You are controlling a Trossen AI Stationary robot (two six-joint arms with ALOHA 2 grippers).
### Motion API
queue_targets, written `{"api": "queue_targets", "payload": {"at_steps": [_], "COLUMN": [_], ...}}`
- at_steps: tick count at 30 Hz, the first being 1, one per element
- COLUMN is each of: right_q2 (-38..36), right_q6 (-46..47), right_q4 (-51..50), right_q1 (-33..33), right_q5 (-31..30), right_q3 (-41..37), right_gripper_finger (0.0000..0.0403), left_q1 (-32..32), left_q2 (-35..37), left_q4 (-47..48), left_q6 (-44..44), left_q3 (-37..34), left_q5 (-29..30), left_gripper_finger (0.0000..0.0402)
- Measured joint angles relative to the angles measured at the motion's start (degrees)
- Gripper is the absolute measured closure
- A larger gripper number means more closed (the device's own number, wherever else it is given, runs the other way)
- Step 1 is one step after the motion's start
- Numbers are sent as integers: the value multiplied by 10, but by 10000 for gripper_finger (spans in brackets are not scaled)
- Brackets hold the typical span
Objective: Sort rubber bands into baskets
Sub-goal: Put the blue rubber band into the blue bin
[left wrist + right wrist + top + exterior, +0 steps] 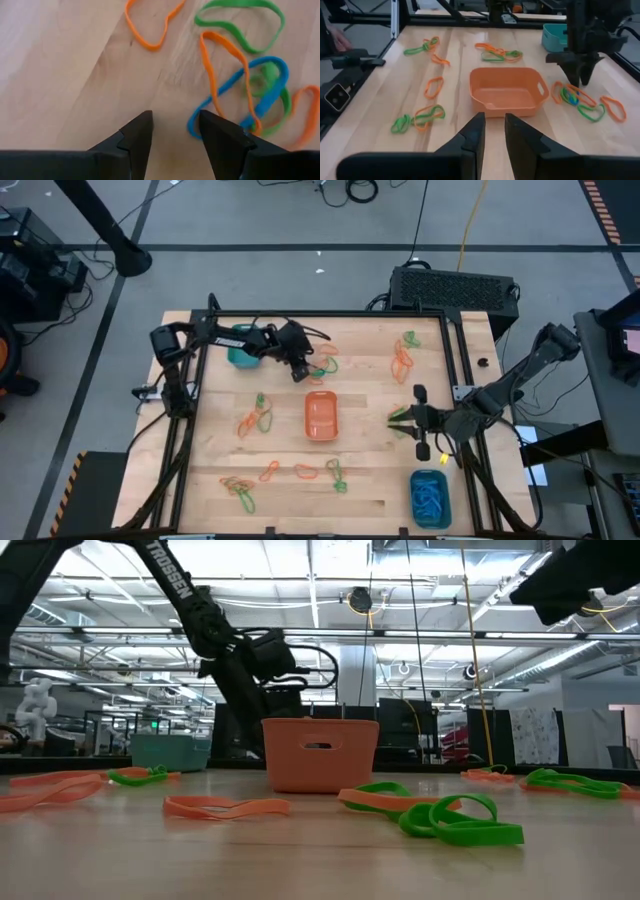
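Your left tool (172,131) hangs with jaws parted and empty above a tangle where a thin blue rubber band (260,95) lies interlaced with orange and green loops on the wooden counter (65,75). Close there and you may lift several colours together. Your right tool (492,131) waits narrow and empty near the orange plastic basket (507,92).

The left arm reaches from the left side across the far part of the table, wrist bent down. The left gripper (175,131) points downward, fingers apart, nothing between them. The right arm comes from the right side; the right gripper (494,131) shows a narrow gap, holding nothing.
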State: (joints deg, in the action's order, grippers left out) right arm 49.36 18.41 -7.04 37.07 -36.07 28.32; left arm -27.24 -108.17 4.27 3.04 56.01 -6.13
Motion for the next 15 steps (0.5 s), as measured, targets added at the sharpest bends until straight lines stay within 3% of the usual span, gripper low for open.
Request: {"api": "queue_targets", "payload": {"at_steps": [6, 8, 13, 15], "right_q2": [19, 25, 39, 43], "right_q6": [-1, -1, -17, -23], "right_q4": [15, 22, 26, 26], "right_q1": [0, 0, 0, 0], "right_q5": [0, 0, -1, -1], "right_q3": [0, 0, 0, 0], "right_gripper_finger": [337, 337, 337, 337], "left_q1": [0, 0, 3, 6], "left_q2": [-11, -11, -12, -5], "left_q4": [-6, 6, 20, 25], "left_q6": [3, 3, 4, 4], "left_q3": [0, 1, 1, 1], "left_q5": [-4, 0, -1, 1], "left_gripper_finger": [242, 267, 382, 390]}}
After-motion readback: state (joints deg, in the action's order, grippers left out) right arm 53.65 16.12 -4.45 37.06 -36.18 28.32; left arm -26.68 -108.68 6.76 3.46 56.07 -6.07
